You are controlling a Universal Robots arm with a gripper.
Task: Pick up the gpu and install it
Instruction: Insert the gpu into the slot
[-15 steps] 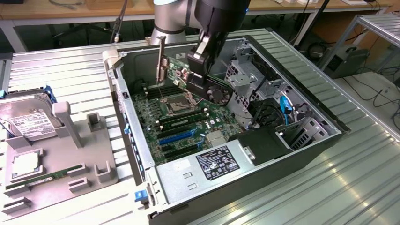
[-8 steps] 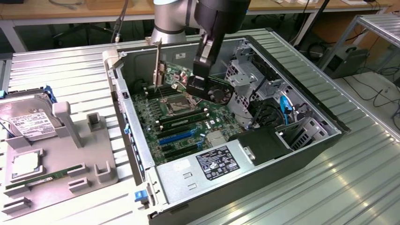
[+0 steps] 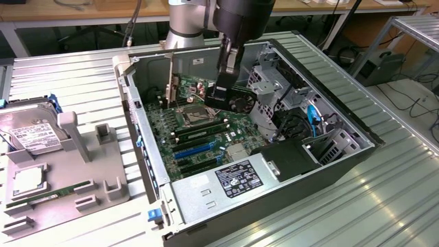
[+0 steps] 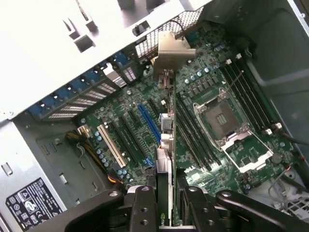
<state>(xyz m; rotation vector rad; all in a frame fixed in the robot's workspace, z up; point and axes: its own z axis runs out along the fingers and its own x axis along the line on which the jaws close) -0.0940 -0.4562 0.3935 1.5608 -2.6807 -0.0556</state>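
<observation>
I see the arm reaching down into the open computer case on the metal table. The pincer is closed on the gpu, with one finger on each flat side of the card. The gpu stands up on its thin edge, inside the case and over the green board. Its silver bracket is at the far end from the pincer, close to the back wall of the case with the slot holes. Seen from the wrist, the card hangs over the long slots, just beside the blue slot, with the square chip socket on its other side. I cannot tell if the card's bottom edge touches a slot. On the exterior view's left, well apart from the case, a grey tray holds a hard drive and a thin green stick.
</observation>
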